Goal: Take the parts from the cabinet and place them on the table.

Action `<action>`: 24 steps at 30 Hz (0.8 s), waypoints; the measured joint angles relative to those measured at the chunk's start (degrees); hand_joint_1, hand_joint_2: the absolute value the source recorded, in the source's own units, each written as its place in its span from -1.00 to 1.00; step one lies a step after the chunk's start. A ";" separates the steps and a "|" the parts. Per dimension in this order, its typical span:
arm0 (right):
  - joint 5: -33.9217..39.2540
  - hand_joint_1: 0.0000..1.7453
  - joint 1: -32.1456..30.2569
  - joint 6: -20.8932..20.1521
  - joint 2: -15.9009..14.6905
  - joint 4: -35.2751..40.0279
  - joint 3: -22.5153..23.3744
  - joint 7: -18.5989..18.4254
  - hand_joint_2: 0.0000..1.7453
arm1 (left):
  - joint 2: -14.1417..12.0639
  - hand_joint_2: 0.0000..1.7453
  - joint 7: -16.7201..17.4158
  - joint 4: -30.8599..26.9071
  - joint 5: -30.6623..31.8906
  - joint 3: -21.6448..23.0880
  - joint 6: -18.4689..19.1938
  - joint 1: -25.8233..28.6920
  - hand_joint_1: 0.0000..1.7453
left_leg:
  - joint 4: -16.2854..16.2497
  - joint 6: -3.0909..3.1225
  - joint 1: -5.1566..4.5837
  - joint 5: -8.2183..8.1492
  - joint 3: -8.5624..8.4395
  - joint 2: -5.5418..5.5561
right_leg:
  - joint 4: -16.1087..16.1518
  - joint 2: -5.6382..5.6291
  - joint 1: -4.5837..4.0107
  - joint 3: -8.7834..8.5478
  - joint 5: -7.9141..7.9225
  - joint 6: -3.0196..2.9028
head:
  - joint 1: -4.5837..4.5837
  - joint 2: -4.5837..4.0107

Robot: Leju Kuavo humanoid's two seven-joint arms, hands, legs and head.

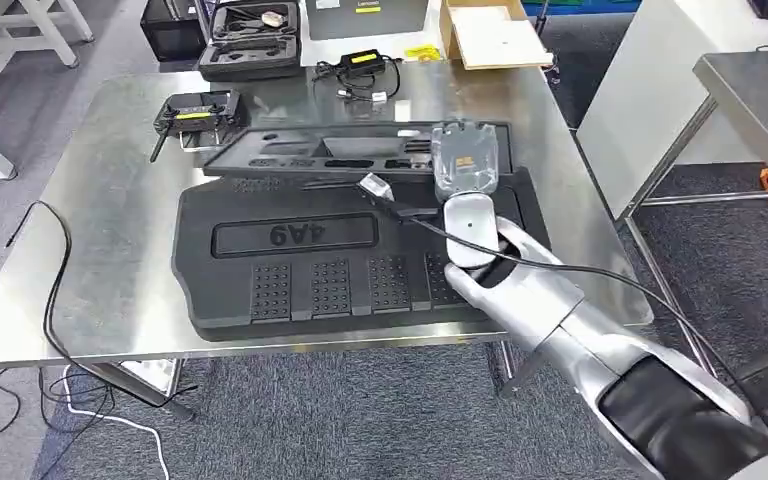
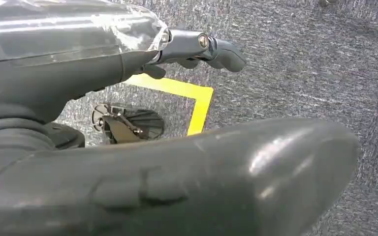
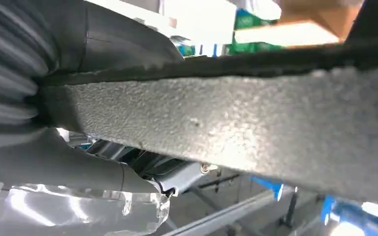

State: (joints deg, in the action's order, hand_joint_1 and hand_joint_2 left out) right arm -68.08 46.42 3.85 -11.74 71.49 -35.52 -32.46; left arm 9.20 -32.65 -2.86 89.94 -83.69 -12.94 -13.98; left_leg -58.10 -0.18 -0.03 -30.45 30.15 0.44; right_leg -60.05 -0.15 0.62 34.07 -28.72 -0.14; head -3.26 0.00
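Right robot hand (image 1: 480, 262) grips the narrow black foam tray (image 1: 290, 262) at its 3 o'clock edge; tray's long axis runs 9-to-3 across the bench (image 1: 110, 220). Left robot hand (image 2: 197, 49) hangs over carpet, fingers curled on nothing.

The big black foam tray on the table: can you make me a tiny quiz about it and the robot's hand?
1. True or false: the right hand grips the narrow tray behind the black foam tray.
2. What is stamped on the tray's top, as the head view shows it? A) 9A4 B) 7B2 C) X10
3. Fill in: the tray lies on a shiny metal ____.

Key: 1 true; 2 A; 3 table.
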 joint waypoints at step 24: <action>6.19 -1.00 0.27 1.69 5.79 -13.92 -5.09 0.98 1.00 | 0.00 -1.00 -0.18 0.09 0.00 -0.04 0.17 0.42 -1.00 | 0.01 0.00 0.01 0.00 -0.01 0.01 | 0.00 0.01 -0.04 -0.04 0.00 0.00 | 0.02 0.00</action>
State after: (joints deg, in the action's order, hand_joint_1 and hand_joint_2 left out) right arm -61.90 46.69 5.53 -5.94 57.57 -40.61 -31.47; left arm 9.20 -32.83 -2.78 89.94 -83.73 -12.76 -13.56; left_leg -58.10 -0.18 -0.03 -30.45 30.15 0.45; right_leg -60.06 -0.13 0.57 34.02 -28.72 -0.14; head -3.23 0.00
